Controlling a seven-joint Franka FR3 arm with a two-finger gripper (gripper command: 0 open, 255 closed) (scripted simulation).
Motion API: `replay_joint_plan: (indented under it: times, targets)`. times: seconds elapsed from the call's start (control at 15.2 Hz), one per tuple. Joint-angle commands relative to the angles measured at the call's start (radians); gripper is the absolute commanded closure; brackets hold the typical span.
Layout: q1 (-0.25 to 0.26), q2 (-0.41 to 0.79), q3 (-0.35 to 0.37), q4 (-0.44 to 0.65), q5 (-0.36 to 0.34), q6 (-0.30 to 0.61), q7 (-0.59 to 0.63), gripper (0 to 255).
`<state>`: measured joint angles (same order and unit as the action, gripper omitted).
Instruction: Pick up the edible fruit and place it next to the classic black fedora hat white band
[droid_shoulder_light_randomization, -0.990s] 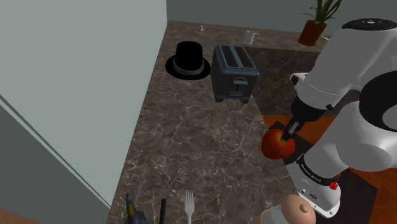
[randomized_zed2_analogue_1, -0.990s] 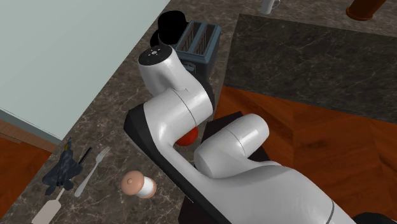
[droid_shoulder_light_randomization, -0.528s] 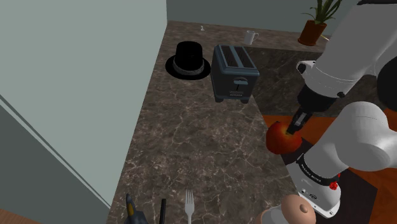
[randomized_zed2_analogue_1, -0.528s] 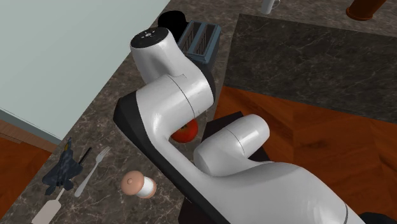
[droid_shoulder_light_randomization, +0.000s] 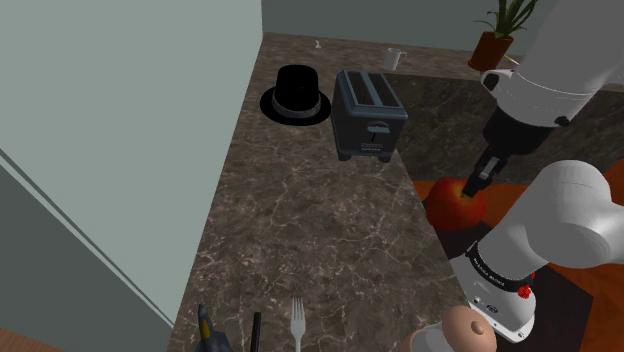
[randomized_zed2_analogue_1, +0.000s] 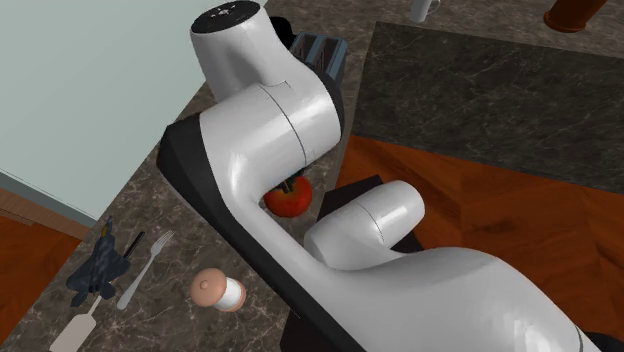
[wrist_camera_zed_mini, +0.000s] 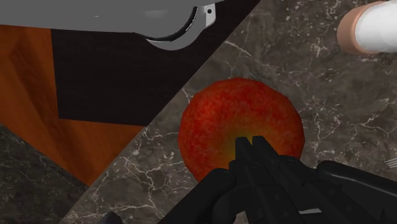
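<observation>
**APPLE LIFTED OFF THE WORKTOP; CARRY TO THE HAT PENDING**

**1. Hand state.** The gripper (wrist_camera_zed_mini: 251, 143) has its fingers drawn almost fully together, pinching the top of the red apple (wrist_camera_zed_mini: 240, 127). The apple hangs from them above the dark marble worktop (droid_shoulder_light_randomization: 300, 220), close to its open edge and beside the arm (droid_shoulder_light_randomization: 560, 220).

**2. What has changed.** Over the last second the apple (droid_shoulder_light_randomization: 458, 203) has risen and drifted toward the far end of the worktop, moving with the gripper (droid_shoulder_light_randomization: 472, 188) throughout. The arm's upper links have swung upward as well. Nothing else has shifted.

**3. Meaning for the task.** The pick appears complete and the hold appears sound, since the fruit followed the fingers without slipping. The carry has barely begun. The apple and the hat are still well apart, and the toaster stands between them.

**4. Inventory, near to far.**
- One white cylinder with a pinkish cap (droid_shoulder_light_randomization: 455, 335), at the near edge by the arm's base.
- One fork (droid_shoulder_light_randomization: 297, 322), at the near edge.
- One thin black stick (droid_shoulder_light_randomization: 255, 332) and one dark toy jet plane, beside the fork.
- One apple, held.
- One toaster (droid_shoulder_light_randomization: 368, 115), toward the far end.
- One black hat with a pale band (droid_shoulder_light_randomization: 296, 95), near the far corner on the wall side, just beside the toaster.
- One white mug (droid_shoulder_light_randomization: 394, 58), at the far edge.
- One potted plant (droid_shoulder_light_randomization: 495, 40), to the right of the mug.
</observation>
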<state>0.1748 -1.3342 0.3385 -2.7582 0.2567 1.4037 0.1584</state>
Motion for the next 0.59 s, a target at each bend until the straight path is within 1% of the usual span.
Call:
replay_joint_plan:
  times: [0.0, 0.53]
  targets:
    - [-0.006, 0.013, -0.007, 0.03, -0.007, -0.016, 0.0, 255]
    - [-0.027, 0.069, -0.038, 0.155, -0.04, -0.085, -0.003, 255]
